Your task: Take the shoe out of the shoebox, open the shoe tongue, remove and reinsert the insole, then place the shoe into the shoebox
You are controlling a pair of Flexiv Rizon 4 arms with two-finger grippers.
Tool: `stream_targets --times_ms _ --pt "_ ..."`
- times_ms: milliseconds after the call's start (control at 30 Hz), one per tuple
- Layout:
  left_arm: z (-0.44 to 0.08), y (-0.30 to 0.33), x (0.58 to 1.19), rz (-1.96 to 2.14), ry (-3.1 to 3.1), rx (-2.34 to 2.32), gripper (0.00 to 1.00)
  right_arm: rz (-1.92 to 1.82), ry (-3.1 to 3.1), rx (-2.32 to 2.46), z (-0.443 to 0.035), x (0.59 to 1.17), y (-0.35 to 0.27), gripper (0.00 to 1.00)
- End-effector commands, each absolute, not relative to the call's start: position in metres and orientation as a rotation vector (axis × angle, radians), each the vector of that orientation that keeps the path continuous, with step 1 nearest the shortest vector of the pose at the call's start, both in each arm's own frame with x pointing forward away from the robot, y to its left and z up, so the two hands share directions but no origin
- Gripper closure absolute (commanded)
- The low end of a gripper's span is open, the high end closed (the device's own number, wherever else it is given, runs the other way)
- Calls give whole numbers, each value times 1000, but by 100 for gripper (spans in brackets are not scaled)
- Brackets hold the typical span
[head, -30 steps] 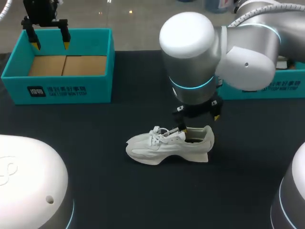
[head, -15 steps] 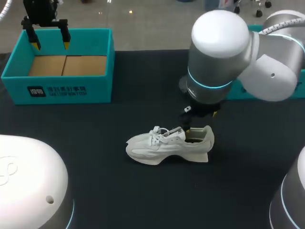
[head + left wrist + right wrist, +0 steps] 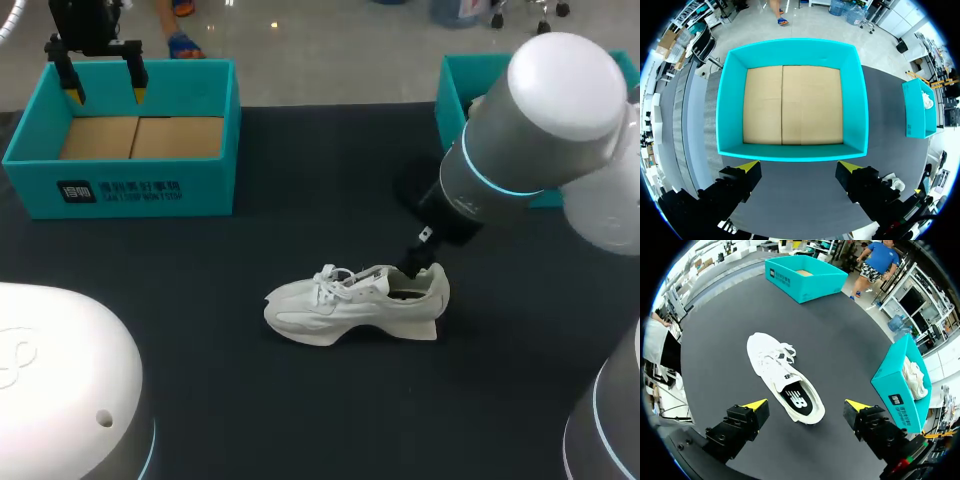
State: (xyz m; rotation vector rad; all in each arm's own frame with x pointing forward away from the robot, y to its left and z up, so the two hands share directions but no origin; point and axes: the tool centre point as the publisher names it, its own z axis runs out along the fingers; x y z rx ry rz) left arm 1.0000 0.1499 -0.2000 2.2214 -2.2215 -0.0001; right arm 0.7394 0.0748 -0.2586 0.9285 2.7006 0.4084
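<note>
A white sneaker (image 3: 355, 305) lies on its sole on the black table, toe to the left, laces loose. In the right wrist view the sneaker (image 3: 772, 367) shows its dark insole (image 3: 797, 400). My right gripper (image 3: 806, 404) hangs open just above the heel end, touching nothing. In the head view my right arm hides most of that gripper; one dark finger (image 3: 416, 262) shows by the shoe's collar. The teal shoebox (image 3: 150, 190) stands at the back left with a bare cardboard floor. My left gripper (image 3: 103, 92) is open above it, with the shoebox (image 3: 790, 151) ahead of its tips (image 3: 799, 166).
A second teal box (image 3: 450, 90) stands at the back right, partly behind my right arm. In the right wrist view this box (image 3: 895, 390) holds another white shoe (image 3: 914, 377). Black table surface (image 3: 200, 260) stretches between the sneaker and the left shoebox.
My right arm has swung to the right and its gripper has drawn back a little from the shoe's opening toward the heel. The sneaker and the left arm have not moved.
</note>
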Motion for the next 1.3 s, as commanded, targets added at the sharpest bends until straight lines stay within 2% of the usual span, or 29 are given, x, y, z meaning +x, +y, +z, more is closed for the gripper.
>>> stream_targets --times_ms 33,200,533,600,1233,1300 --pt "-200 150 1000 0 -2222 2221 0 660 2665 879 -261 737 67 0" --pt "-200 150 1000 0 -2222 2221 0 660 2665 879 -261 737 67 0" --pt "-200 150 1000 0 -2222 2221 0 917 2762 395 -275 744 45 0" --pt "-200 150 1000 0 -2222 2221 0 776 2838 389 -281 746 44 0" --pt "-200 150 1000 0 -2222 2221 0 776 2838 389 -281 746 44 0" --pt "-200 150 1000 0 -2222 2221 0 973 2812 331 -286 748 33 0"
